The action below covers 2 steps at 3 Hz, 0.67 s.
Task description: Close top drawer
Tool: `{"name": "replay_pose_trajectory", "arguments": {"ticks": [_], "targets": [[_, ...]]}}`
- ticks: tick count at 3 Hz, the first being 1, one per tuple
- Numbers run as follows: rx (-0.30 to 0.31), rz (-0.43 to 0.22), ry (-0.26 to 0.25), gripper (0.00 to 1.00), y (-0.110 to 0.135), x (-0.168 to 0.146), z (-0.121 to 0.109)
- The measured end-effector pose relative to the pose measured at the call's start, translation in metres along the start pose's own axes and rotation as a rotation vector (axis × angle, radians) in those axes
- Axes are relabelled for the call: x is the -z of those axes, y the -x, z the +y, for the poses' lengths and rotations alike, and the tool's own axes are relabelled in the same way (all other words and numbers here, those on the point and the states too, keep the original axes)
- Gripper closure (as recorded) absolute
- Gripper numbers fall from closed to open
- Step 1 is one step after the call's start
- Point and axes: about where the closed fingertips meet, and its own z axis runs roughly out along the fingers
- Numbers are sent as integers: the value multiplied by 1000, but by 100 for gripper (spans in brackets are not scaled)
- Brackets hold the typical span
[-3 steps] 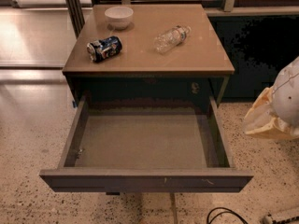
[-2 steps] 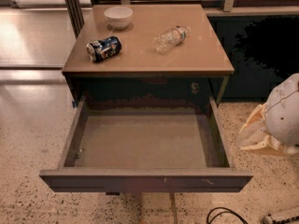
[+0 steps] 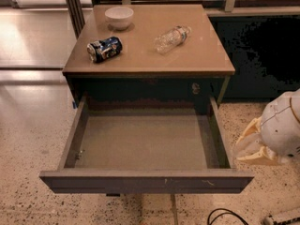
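Camera view, looking down on small cabinet [image 3: 206, 60].

Top drawer [image 3: 140, 142] wide open, extended toward near side. Long axis runs left-right. Dark front panel [image 3: 145, 182] is nearest edge, with pale scratches right of centre. Grey floor bare.

Cabinet top holds white bowl [image 3: 119, 17] far left, crushed can [image 3: 104, 49] on its side, and plastic bottle [image 3: 172, 39] lying diagonal.

Gripper [image 3: 251, 146] at right, just beside drawer's right wall, apart from it, holding nothing visible. Opening cannot be told.

Speckled floor [image 3: 28, 172] open on left and near sides.
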Motion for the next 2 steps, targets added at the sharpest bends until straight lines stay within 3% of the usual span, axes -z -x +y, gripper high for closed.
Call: {"name": "replay_pose_trajectory", "arguments": {"ticks": [1,2], "targets": [[-23,-53,-2,100,-19,11,-55],[-59,-133,3,100,-34,13,-85]]}}
